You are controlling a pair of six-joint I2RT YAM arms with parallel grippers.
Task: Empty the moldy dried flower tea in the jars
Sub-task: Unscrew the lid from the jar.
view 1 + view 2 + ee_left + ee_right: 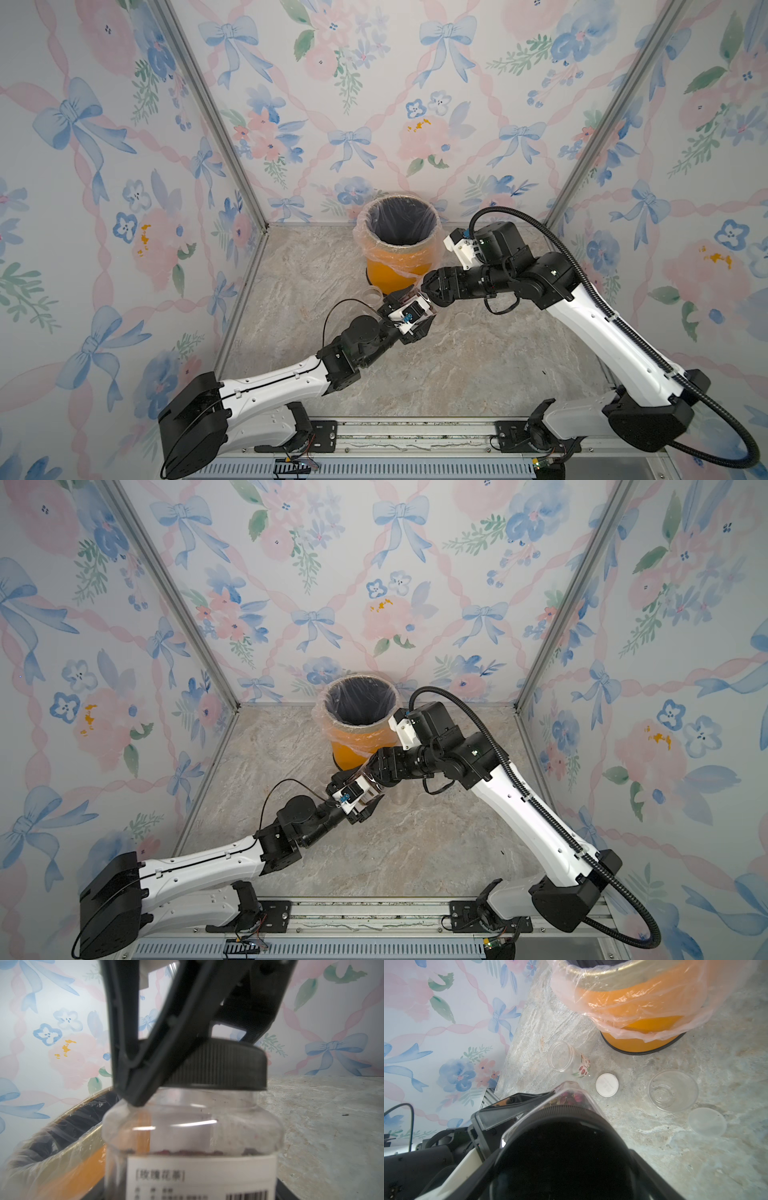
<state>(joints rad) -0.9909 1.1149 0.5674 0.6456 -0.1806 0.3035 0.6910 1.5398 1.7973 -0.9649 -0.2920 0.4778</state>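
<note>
Lid-off step: left jaws held labelled jar (pixel 193 1136), right jaws clamped black lid (pixel 218 1066); next needed unscrewing, then pour into orange bin (pixel 390 270).

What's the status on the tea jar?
Left gripper clamped on labelled jar, right gripper clamped on its black lid. Lid on, tea inside. Slim jar, round jar open, empty on table; bin close, nothing blocking.

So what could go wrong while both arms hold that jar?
The left end effector grips the clear labelled jar while the right end effector clamps its black lid; twisting might make the smooth jar slip. The jar is beside the orange bin, not over its opening, so once open, dried rose buds could spill onto the table.
</note>
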